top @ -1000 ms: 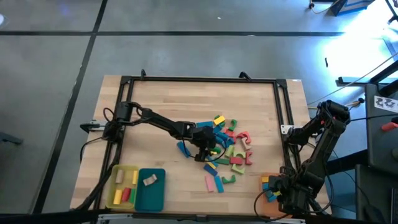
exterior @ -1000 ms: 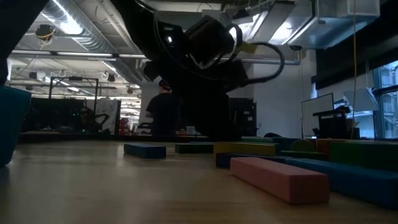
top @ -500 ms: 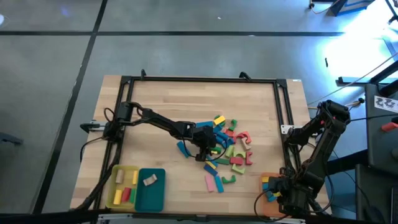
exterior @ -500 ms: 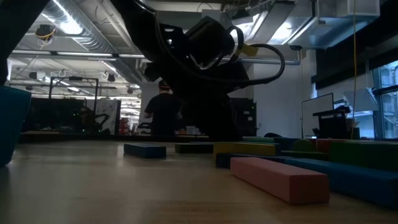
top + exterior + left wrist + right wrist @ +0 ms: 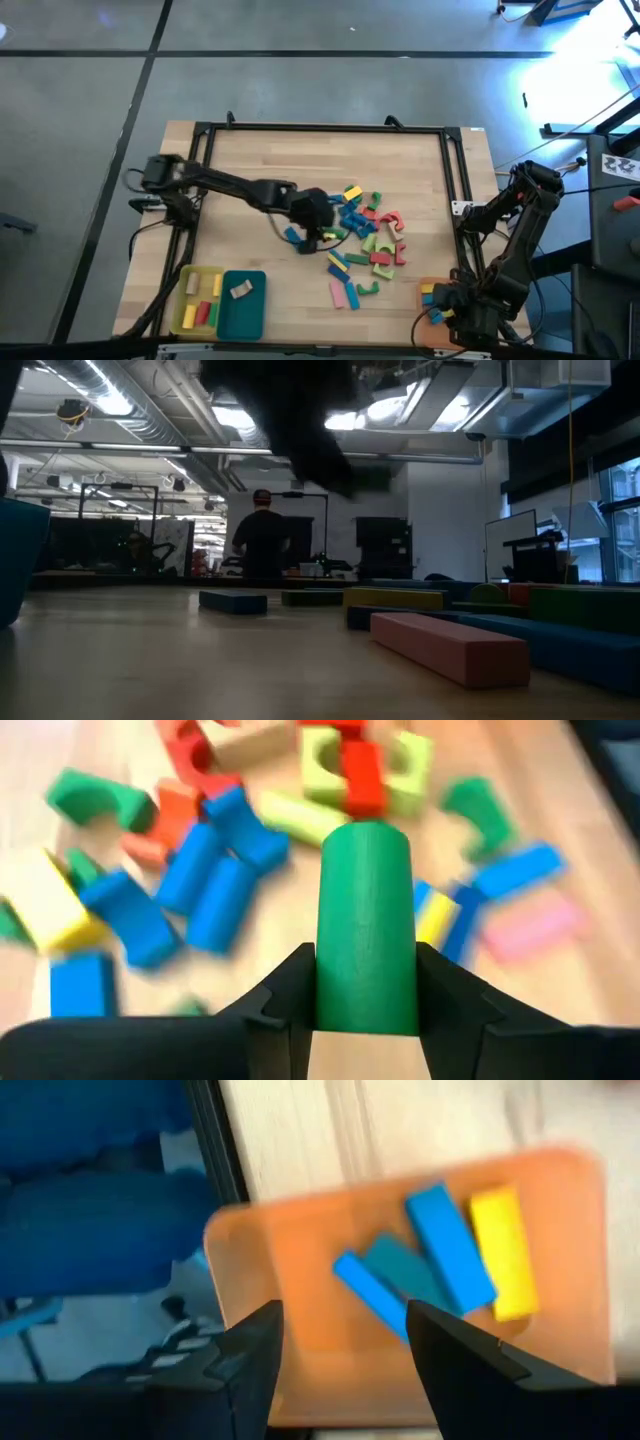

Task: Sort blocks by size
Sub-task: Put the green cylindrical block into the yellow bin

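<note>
Landmark: the loose pile of blocks in the middle of the table; every place below is given from it.

Left gripper: clenched on a green cylinder block — the block stands between both fingers in the left wrist view, lifted above the pile. From overhead the gripper sits at the pile's left edge.

Right gripper: fingers spread, holding nothing, well off to the pile's right and toward the table's near edge, hovering over the orange tray.

Already sorted: the orange tray carries three blue bars and one yellow bar. The yellow tray, to the pile's near left, holds several small pieces in yellow, red and green. The teal tray just beside it holds one pale piece.

Still to sort: most of the blocks — blue bars, red and green arches, a yellow block and pink bars lie scattered in and around the pile.

Progress, as a judgement: early to middle; only a handful of pieces are in trays and the bulk remains on the table.

Step in hand: likely carrying the green cylinder toward one of the trays; which one cannot be told.
</note>
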`<action>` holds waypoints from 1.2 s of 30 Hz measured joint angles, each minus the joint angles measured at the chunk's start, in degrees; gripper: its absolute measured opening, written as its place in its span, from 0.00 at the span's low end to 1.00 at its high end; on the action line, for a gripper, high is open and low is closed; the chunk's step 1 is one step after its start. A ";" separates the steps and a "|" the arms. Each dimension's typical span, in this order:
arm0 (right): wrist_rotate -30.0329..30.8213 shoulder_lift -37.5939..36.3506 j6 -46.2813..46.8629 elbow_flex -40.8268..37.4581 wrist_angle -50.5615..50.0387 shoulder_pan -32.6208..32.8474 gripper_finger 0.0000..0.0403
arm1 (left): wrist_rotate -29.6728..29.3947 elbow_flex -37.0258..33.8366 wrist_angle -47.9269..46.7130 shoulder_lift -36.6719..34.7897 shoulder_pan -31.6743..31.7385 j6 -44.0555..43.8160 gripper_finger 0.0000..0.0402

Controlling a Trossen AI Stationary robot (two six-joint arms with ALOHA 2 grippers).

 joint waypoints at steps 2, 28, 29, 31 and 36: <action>3.15 0.00 -1.60 0.26 -0.04 0.00 0.53 | 0.16 -0.02 -7.58 -4.05 -1.41 -2.94 0.30; 24.66 0.04 -18.09 -1.04 4.89 -21.26 0.53 | -2.57 -0.07 -56.09 -21.70 -45.56 -93.35 0.31; 24.14 0.04 -18.73 -1.38 6.01 -22.12 0.53 | -2.55 -0.07 -56.04 -21.18 -46.93 -96.16 0.31; 23.19 0.19 -19.67 -1.88 7.65 -23.41 0.53 | -2.55 -0.07 -56.04 -20.09 -49.62 -101.30 0.31; 22.48 0.28 -20.55 -2.71 10.44 -25.87 0.53 | -2.55 -0.07 -55.84 -16.10 -54.97 -110.09 0.31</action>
